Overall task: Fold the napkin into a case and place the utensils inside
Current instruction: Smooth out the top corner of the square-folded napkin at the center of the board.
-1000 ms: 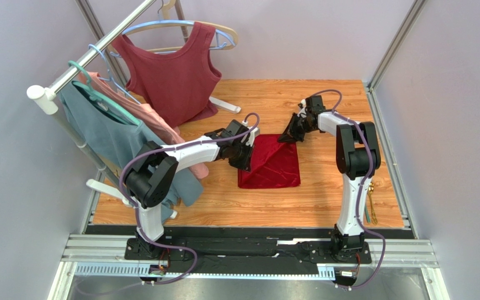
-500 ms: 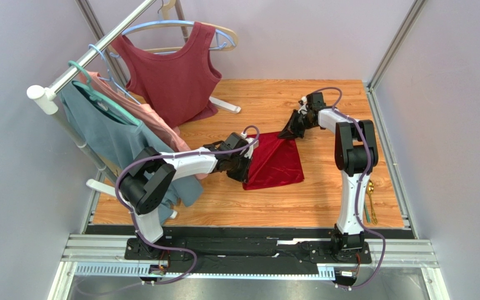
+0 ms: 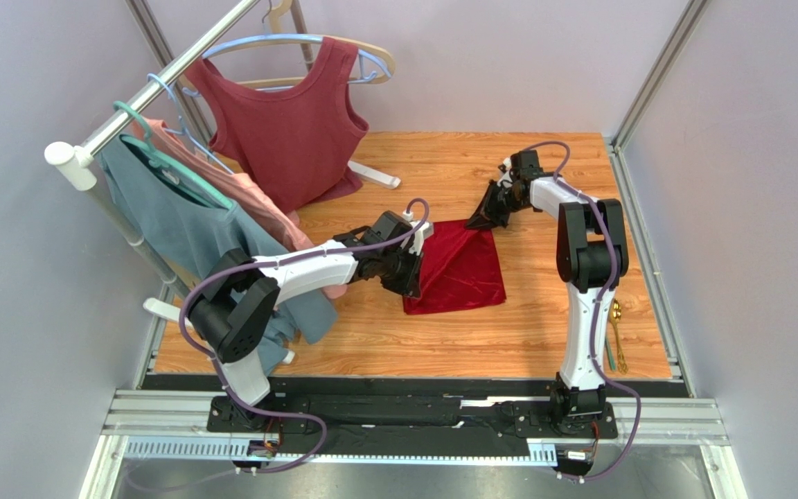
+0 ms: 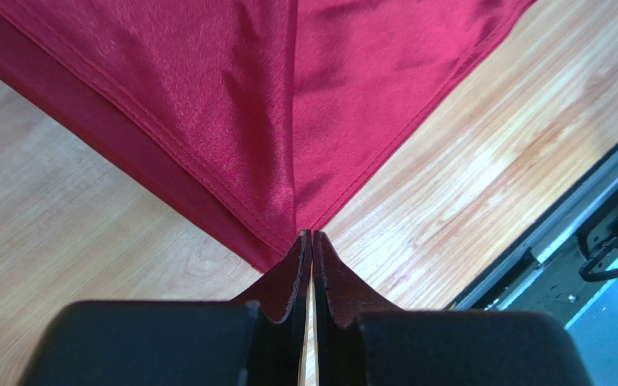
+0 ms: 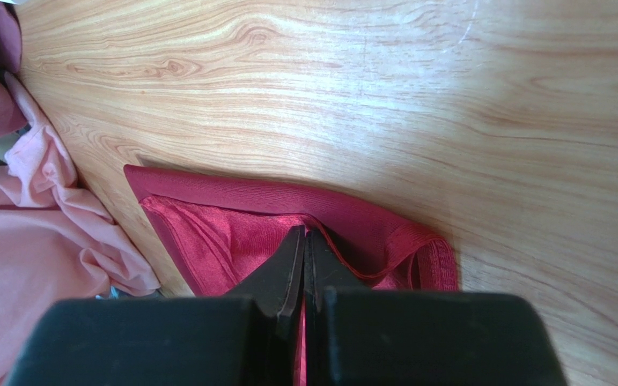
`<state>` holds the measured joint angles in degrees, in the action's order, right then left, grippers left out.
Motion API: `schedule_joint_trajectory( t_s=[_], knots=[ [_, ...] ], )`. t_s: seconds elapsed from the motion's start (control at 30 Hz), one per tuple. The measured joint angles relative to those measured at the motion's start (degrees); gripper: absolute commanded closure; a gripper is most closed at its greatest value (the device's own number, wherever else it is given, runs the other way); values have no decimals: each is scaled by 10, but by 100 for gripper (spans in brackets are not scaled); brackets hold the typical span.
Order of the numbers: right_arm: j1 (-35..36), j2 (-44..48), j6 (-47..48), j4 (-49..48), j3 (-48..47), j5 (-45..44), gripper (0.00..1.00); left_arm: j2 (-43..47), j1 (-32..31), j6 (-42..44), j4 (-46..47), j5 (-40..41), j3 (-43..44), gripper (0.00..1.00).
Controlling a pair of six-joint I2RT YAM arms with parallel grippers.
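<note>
**Both tools closed on napkin corners**

The left tool (image 4: 311, 237) was found pinched shut on one corner of the napkin (image 3: 460, 272). The crimson cloth fanned out directly ahead of its fingertips, and a crease ran forward from the grip. The right tool (image 5: 304, 233) was likewise clamped on another corner, where a hemmed edge was seen folded over just ahead of its fingers. Between the two tools the napkin lay on the table (image 3: 455, 166). The utensils (image 3: 617, 343) were noted well apart from both tools, at the table's right edge beside the right arm.
</note>
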<state>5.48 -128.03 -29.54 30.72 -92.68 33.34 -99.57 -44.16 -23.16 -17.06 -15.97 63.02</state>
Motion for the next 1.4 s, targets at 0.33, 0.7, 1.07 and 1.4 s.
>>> schedule_joint_trajectory(
  t_s=[0.33,0.7,1.07,1.4],
  knots=[
    [-11,-1,10,23,-14,-15,100,-37,-1,-19,24,-14,-40,92],
    [-25,32,56,84,-45,-98,65,14,-70,-41,9,-1,-48,24],
    [61,365,37,52,288,-150,59,-17,57,-10,-59,36,169,21],
    [83,363,24,-12,416,-154,75,-205,108,39,-136,76,303,28]
  ],
)
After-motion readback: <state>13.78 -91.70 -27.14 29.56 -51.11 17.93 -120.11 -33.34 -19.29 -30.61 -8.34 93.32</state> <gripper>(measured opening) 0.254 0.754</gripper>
